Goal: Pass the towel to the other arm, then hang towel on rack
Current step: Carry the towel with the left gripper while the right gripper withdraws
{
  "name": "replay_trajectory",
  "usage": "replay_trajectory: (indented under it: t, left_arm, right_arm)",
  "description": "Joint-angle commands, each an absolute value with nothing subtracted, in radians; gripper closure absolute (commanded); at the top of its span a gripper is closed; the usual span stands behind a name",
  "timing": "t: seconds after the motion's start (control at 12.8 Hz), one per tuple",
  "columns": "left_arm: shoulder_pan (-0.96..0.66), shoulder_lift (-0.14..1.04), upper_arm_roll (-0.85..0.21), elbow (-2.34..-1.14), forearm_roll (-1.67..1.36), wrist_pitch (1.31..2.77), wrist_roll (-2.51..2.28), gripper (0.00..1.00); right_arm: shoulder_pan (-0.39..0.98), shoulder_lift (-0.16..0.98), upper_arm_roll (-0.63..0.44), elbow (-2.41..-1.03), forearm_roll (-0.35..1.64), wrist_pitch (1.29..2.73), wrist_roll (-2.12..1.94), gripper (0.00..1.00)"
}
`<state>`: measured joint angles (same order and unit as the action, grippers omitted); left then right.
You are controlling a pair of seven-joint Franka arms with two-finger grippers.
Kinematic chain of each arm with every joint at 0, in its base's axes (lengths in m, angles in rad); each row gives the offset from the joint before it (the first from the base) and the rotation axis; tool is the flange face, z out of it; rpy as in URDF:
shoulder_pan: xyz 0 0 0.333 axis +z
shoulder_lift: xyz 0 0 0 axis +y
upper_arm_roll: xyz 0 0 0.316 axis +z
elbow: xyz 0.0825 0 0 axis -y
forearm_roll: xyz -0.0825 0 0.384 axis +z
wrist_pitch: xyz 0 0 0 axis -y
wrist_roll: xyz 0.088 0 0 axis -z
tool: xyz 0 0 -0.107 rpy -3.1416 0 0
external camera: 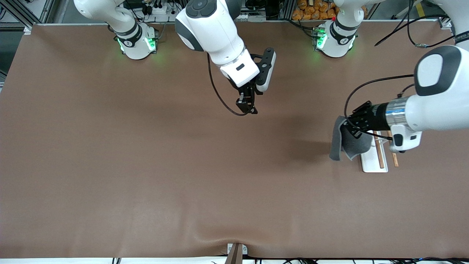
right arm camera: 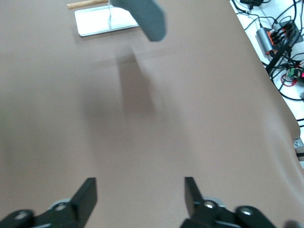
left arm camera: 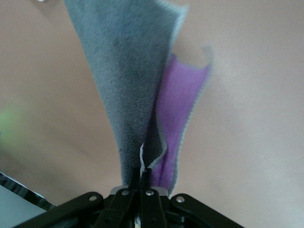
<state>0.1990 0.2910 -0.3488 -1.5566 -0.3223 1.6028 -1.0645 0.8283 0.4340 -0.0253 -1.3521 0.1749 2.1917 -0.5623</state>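
Observation:
The dark grey towel (external camera: 346, 141) hangs folded from my left gripper (external camera: 353, 126), which is shut on its upper edge. It hangs over the table beside the rack, at the rack's edge toward the right arm's end. In the left wrist view the towel (left arm camera: 128, 71) shows a purple inner face and is pinched between my left gripper's (left arm camera: 145, 178) jaws. The rack's white base (external camera: 372, 161) and two wooden rods (external camera: 381, 154) are partly hidden under the left wrist. My right gripper (external camera: 247, 104) is open and empty over the table's middle. It also shows in the right wrist view (right arm camera: 140, 190), with the towel (right arm camera: 147, 16) and the rack's base (right arm camera: 102, 21) farther off.
The brown table cover (external camera: 146, 165) spreads wide around both arms. A small bracket (external camera: 235, 253) sits at the table's edge nearest the front camera. Cables and electronics (right arm camera: 275, 38) lie off the table's edge.

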Motion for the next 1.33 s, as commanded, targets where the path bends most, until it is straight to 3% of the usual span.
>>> replay_trajectory:
  t: [0.0,0.7,0.94,1.25]
  left_arm:
    - [0.261,0.282,-0.356,-1.559,-0.298,1.563,-0.936,1.00]
    - [0.491,0.371,-0.353,-1.569,-0.164,1.529,-0.396,1.00]
    - [0.532,0.391,-0.350,-1.563,-0.129,1.534,-0.293,1.00]
    - [0.581,0.399,-0.351,-1.557,-0.063,1.552,-0.114,1.00]
  right_arm:
    - [0.793,0.417,-0.026,-1.358,0.178,2.129,-0.560,0.00]
    - [0.370,0.318,-0.026,-1.359,0.178,1.622,-0.564,0.00]
    - [0.220,0.266,-0.026,-1.380,0.167,1.511,-0.565,0.00]
    - [0.088,0.086,-0.052,-1.499,0.100,1.476,-0.496,0.00]
